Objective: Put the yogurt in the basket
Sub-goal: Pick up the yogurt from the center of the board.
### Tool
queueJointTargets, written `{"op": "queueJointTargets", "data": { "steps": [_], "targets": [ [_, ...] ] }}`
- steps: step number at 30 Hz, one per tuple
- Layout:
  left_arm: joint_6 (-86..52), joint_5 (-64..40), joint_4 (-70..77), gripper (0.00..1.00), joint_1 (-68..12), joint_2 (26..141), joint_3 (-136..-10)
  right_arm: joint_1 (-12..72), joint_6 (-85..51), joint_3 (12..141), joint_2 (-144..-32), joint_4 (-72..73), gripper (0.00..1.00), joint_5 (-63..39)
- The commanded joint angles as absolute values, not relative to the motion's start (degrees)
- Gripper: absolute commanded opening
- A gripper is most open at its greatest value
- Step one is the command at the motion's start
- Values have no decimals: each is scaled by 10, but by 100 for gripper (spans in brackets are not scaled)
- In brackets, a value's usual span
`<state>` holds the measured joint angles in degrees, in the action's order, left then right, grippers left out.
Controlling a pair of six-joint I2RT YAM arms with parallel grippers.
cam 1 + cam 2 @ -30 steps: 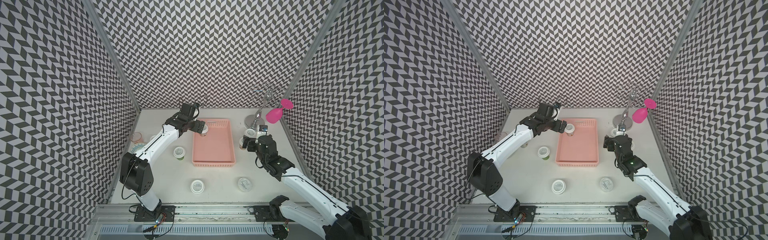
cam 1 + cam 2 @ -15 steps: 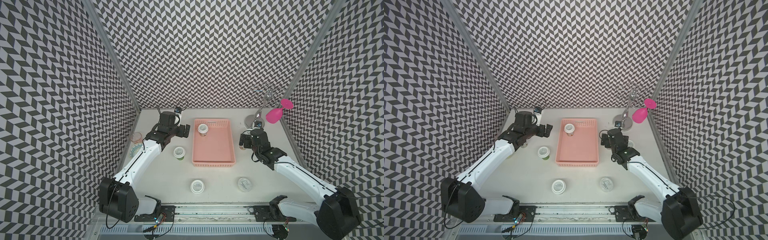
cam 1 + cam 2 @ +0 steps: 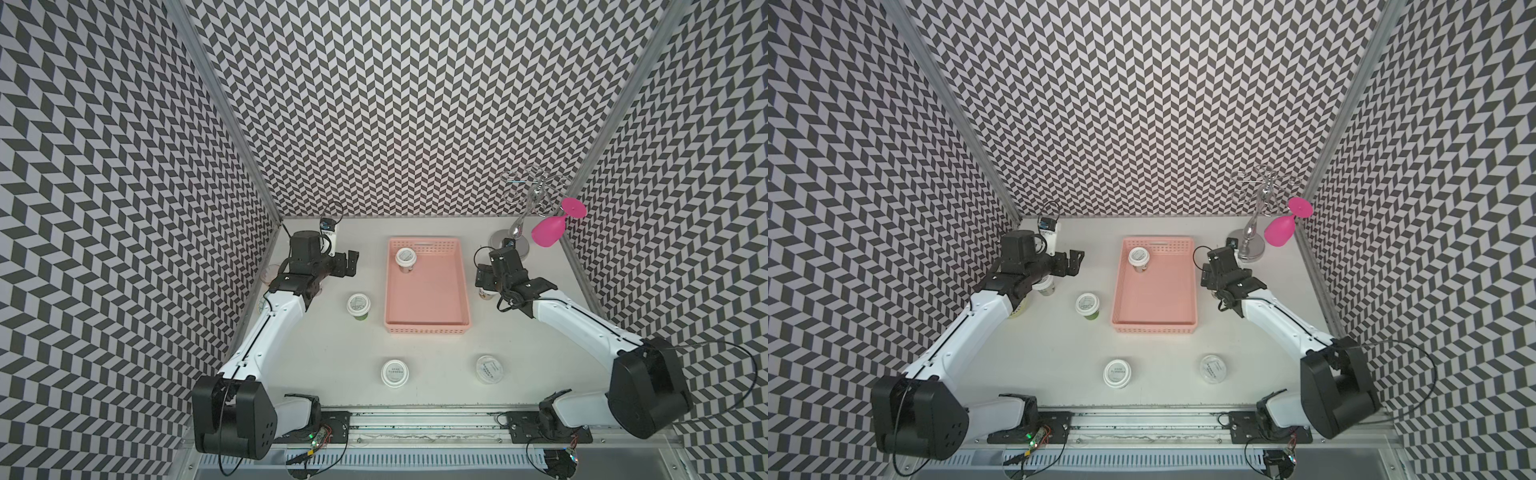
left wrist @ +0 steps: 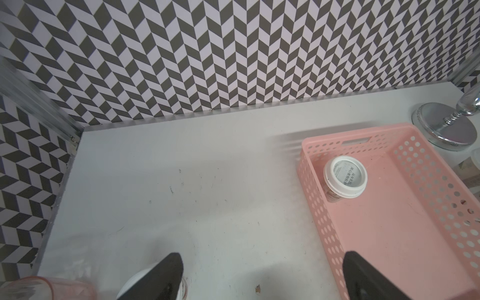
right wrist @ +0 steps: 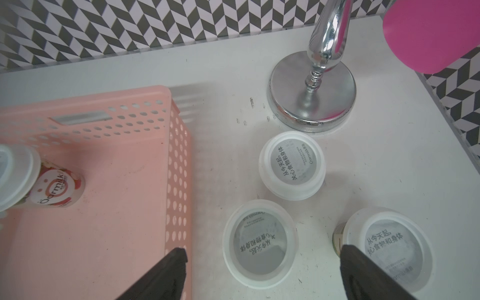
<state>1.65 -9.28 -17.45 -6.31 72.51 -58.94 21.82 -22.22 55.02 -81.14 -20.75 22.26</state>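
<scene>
Your right claw (image 5: 262,259) hangs open over a cup (image 5: 259,244) on the desk (image 5: 389,155) beside the basket (image 5: 176,161); left claw (image 4: 262,255) open, empty. Another cup (image 3: 405,257) stands in the basket. Likely light, stiff, slick: pinch the wall below the lid rim.

The yogurt (image 5: 55,188) in the basket (image 5: 179,161) carries "Oarmilk" on its red side label. Three lids (image 5: 292,165) (image 5: 259,241) (image 5: 387,249) on the tabletop (image 5: 220,78) read "从今天起,关心食物和身体" in grey.

Bright even light w/ soft shadows, glare on chrome stand (image 5: 311,104); right claw (image 5: 262,252) blurry up close.
</scene>
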Motion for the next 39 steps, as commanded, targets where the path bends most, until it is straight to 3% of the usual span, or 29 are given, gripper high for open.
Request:
{"op": "queueJointTargets", "data": {
  "steps": [1, 9, 39],
  "targets": [
    [14, -116, -153, 100, -60, 705, -587, 207, -232, 580, -835, -239, 95, 198],
    [12, -120, -152, 100, -56, 707, -587, 205, -223, 634, -901, -289, 94, 153],
    [7, -131, -147, 100, -43, 701, -580, 187, -224, 610, -941, -274, 95, 137]
  ]
}}
